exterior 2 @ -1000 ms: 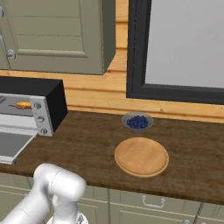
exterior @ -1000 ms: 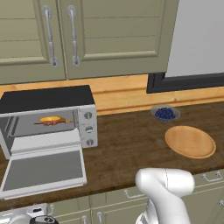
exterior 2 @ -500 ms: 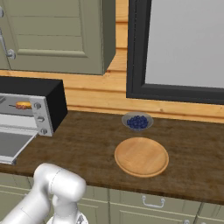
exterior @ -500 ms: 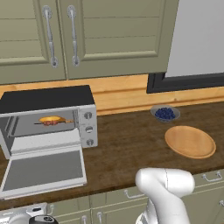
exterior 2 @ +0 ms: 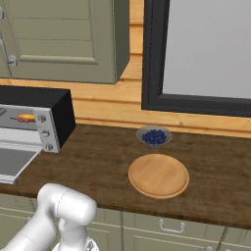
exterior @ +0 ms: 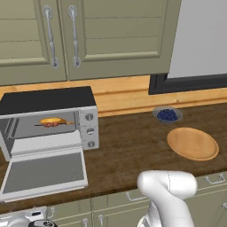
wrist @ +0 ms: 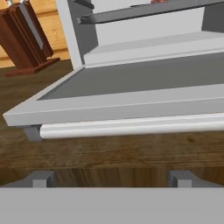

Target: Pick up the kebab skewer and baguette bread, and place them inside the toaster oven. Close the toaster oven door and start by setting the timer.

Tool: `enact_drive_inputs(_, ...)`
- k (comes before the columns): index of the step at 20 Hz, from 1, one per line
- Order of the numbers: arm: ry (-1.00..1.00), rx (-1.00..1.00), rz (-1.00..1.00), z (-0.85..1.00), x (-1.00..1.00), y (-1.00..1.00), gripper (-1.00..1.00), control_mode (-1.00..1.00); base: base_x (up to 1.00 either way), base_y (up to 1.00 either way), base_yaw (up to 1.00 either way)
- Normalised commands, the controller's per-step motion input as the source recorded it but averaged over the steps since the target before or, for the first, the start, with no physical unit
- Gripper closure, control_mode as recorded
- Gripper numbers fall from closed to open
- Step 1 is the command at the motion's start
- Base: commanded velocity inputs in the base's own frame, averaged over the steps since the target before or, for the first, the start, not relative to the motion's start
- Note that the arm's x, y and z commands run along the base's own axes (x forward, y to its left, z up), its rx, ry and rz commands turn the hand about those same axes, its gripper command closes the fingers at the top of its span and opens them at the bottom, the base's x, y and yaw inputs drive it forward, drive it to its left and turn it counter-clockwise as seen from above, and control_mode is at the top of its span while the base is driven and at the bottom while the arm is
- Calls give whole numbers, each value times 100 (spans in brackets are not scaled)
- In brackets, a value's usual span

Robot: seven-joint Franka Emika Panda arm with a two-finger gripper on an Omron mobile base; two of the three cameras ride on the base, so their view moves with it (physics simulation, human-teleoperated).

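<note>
Nothing has shifted between the earlier base pictures and the present ones: the toaster oven (exterior: pixel 48 128), the food in it and the arm's white elbow sit where they did. The oven stands on the wooden counter (exterior: pixel 128 146) with its door (exterior: pixel 44 174) dropped flat toward the robot. On the rack inside, the baguette bread (exterior: pixel 51 120) lies with the kebab skewer (exterior: pixel 53 124) just in front of it, apparently touching; both are already loaded, so the step in hand looks to be closing the door.

The hand view looks low across the counter edge at the door's bar handle (wrist: pixel 131 125), which runs across the picture just in front of the gripper (wrist: pixel 112 178). The fingers (wrist: pixel 41 178) are spread wide apart and pinch nothing; the handle lies beyond them, not yet between them. A knife block (wrist: pixel 27 39) stands on the counter beside the oven.

The door should behave as a stiff, hinged panel of glass in a metal frame, fairly light but free to swing only about its edge nearest the oven. The smooth round bar is the sensible place to take hold or push from below, near its middle so the panel lifts evenly. The bar may be slippery, so a lift from underneath seems safer than a pinch.

Well away from the oven, a wooden plate (exterior: pixel 193 143) and a bowl of blueberries (exterior: pixel 167 115) sit on the counter.
</note>
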Motion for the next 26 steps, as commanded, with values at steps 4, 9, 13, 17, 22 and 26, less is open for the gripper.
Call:
enact_drive_inputs(4, 0, 0, 0, 10, -2, 0, -100, -100, 0, 0, 0)
enact_drive_inputs(9, 0, 0, 0, 0, 9, 0, -100, -100, 0, 0, 0)
enact_drive_inputs(13, 0, 0, 0, 0, 10, 0, -100, -100, 0, 0, 0)
enact_drive_inputs(17, 0, 0, 0, 0, 12, 0, -100, -100, 0, 0, 0)
enact_drive_inputs(22, 0, 0, 0, -1, 3, -7, -100, -100, 0, 0, 0)
enact_drive_inputs(26, 0, 0, 0, -8, 1, -8, -100, -100, 0, 0, 0)
